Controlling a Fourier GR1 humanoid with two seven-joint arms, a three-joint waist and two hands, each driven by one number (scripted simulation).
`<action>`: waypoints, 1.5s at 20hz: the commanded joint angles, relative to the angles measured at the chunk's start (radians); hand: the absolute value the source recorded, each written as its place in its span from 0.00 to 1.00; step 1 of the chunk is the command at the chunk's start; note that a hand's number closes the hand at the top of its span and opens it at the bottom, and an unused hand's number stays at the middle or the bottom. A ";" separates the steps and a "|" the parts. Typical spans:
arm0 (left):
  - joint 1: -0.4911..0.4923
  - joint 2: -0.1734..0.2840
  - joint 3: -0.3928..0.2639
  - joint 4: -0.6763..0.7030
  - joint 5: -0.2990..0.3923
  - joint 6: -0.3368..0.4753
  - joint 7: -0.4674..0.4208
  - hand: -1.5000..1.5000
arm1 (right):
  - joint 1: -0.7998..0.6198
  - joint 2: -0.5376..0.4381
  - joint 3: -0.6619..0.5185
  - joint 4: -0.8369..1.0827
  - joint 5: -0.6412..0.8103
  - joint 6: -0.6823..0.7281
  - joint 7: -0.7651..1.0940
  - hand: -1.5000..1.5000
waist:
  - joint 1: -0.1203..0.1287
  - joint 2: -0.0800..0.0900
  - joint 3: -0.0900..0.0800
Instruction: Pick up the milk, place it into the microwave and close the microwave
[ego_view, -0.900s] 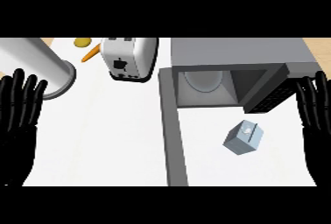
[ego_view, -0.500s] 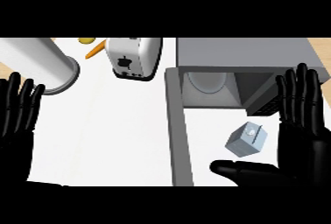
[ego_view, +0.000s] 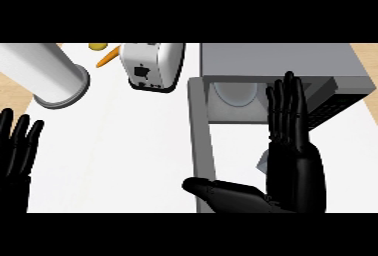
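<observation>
1. The left hand (ego_view: 18, 150) rests well left of the microwave (ego_view: 280, 75), fingers straight.
2. The right hand (ego_view: 291, 170) has slid in below the microwave's mouth, fingers straight, nearly covering the milk (ego_view: 261, 161); grasp probably next.

Light is bright and even across the white counter (ego_view: 125, 150), with no clear source and no glare. Soft, faint shading sits under the toaster (ego_view: 151, 65) and the grey cylinder (ego_view: 52, 75), while the microwave (ego_view: 280, 75) interior is dimmer. Edges stay straight, and the black right hand (ego_view: 295, 165) shows little surface detail.
</observation>
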 joint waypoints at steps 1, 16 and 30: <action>0.113 -0.004 0.026 -0.061 0.056 -0.051 -0.044 0.00 | -0.021 0.002 0.091 0.062 0.094 -0.136 -0.004 0.00 | 0.001 -0.001 0.000; 0.170 -0.024 0.082 -0.007 0.078 -0.156 -0.118 0.00 | 0.097 0.001 -0.050 0.127 0.065 -0.167 -0.047 0.00 | -0.006 0.001 0.001; 0.296 -0.055 0.110 -0.081 0.109 -0.223 -0.151 0.00 | 0.362 -0.025 -0.203 0.279 -0.230 -0.098 -0.476 0.00 | -0.006 0.001 0.001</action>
